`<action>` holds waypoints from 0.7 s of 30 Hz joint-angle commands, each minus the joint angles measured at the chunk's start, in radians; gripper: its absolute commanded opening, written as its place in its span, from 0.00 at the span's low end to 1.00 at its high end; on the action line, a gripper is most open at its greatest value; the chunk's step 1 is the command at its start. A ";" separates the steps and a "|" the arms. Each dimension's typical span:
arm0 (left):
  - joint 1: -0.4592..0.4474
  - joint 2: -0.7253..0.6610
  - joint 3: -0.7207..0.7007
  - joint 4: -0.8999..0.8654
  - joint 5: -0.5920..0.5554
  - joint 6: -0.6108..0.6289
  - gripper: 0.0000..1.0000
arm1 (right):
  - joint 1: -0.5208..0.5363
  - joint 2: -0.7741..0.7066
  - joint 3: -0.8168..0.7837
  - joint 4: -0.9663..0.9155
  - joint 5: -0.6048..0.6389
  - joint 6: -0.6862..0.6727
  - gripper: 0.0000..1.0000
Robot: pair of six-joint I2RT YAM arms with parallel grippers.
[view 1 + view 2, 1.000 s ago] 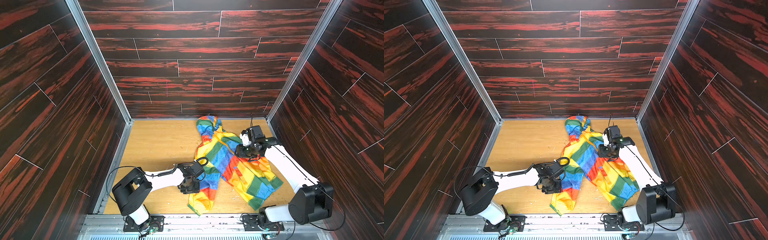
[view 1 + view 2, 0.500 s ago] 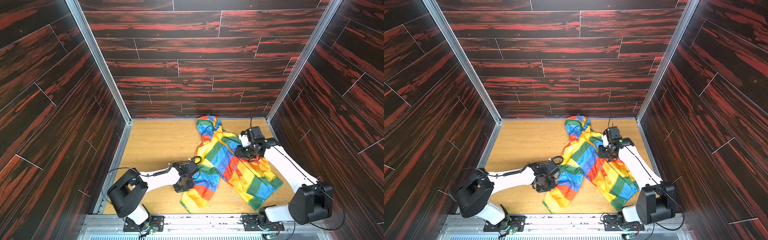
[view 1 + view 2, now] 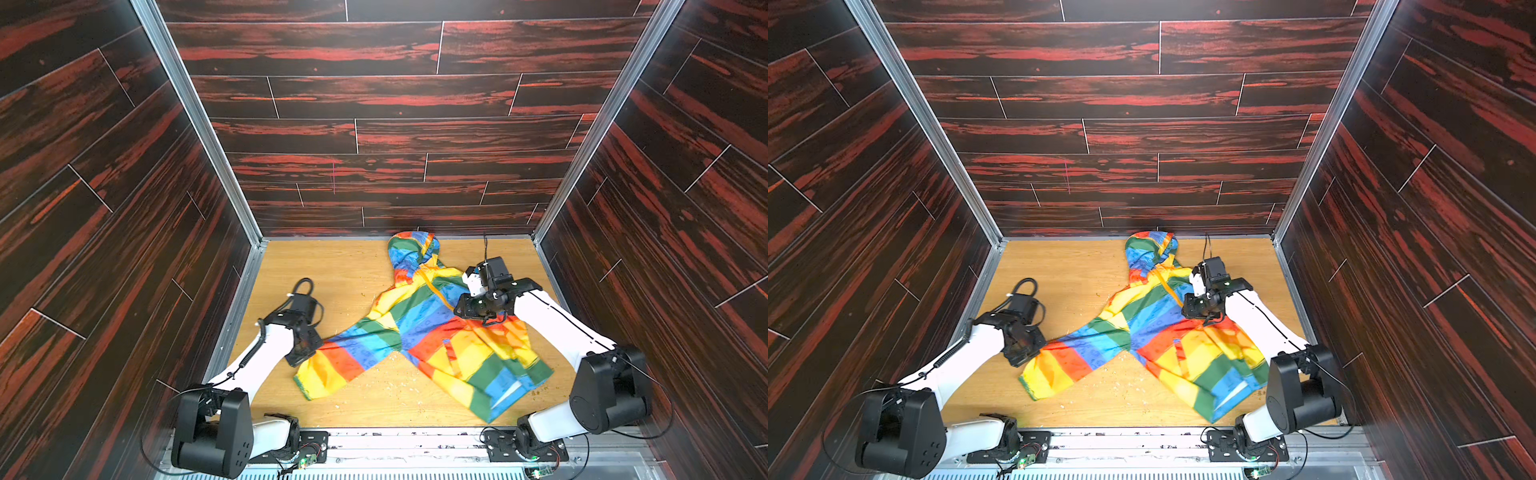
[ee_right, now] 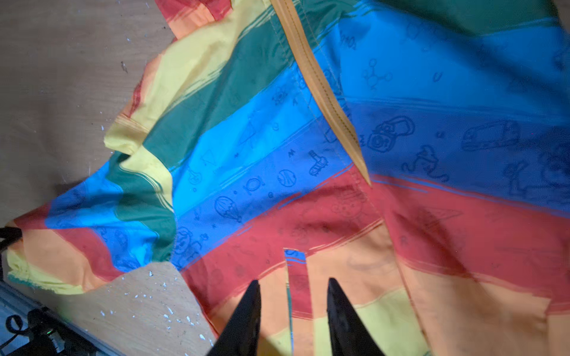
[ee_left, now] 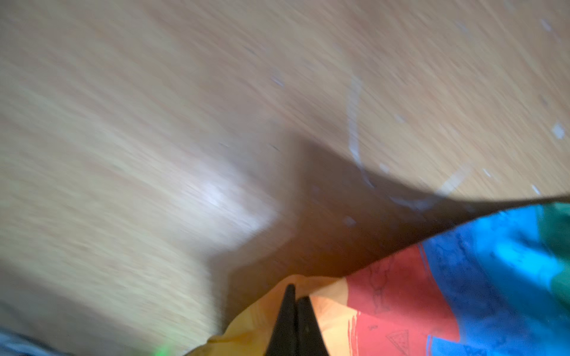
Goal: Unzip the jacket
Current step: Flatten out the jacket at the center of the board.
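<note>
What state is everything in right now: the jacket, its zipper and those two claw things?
jacket: lying crumpled on the table, front up, one sleeve pulled out sideways.
zipper: the visible stretch looks zipped shut.
left end effector: shut on the sleeve's end.
right end effector: open over the jacket's front, holding nothing.

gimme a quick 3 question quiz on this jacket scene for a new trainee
1. True or false: the left hand is shut on the jacket.
2. The right hand has its jaws: A) shut tight, holding nothing; B) apart, over the jacket; C) shut on a cable.
3. What colour is the zipper in the right wrist view?

Key: 1 true; 2 B; 3 yellow-orange.
</note>
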 commanded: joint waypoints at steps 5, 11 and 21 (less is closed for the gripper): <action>0.295 0.074 0.188 -0.061 0.023 0.186 0.02 | 0.010 0.029 0.032 -0.024 0.075 0.004 0.49; 0.332 0.059 0.343 -0.126 0.056 0.283 0.58 | 0.001 0.029 0.019 -0.066 0.118 -0.024 0.55; -0.020 -0.215 0.085 -0.077 0.266 0.128 0.72 | 0.001 0.024 -0.079 -0.040 0.029 0.013 0.61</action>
